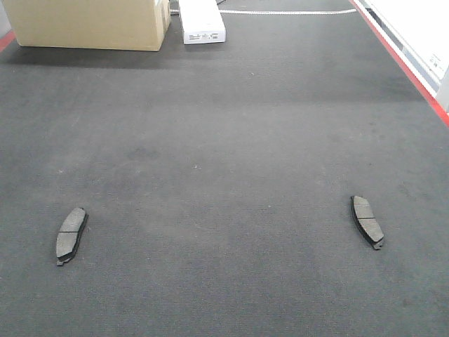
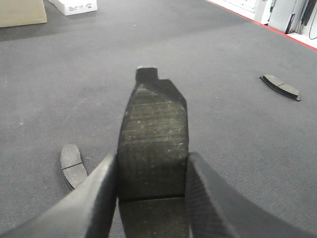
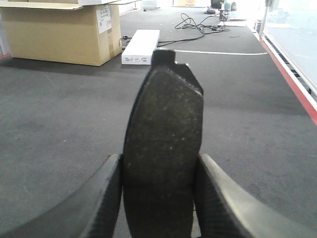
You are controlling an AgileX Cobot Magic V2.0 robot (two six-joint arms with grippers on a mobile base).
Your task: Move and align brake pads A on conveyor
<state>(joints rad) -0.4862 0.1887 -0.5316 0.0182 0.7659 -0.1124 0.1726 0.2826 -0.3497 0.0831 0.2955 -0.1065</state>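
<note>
Two brake pads were seen lying flat on the conveyor in the front view, well apart: left pad at 8 o'clock, right pad at 4 o'clock, long axes running near-far, slightly splayed. A third pad was pinched lengthwise in the left gripper, tab pointing to 12 o'clock, above the belt; the left pad lay at its 8 o'clock, nearer that arm. A fourth pad was clamped likewise in the right gripper, tab to 12. Both were judged still to be set down in line.
</note>
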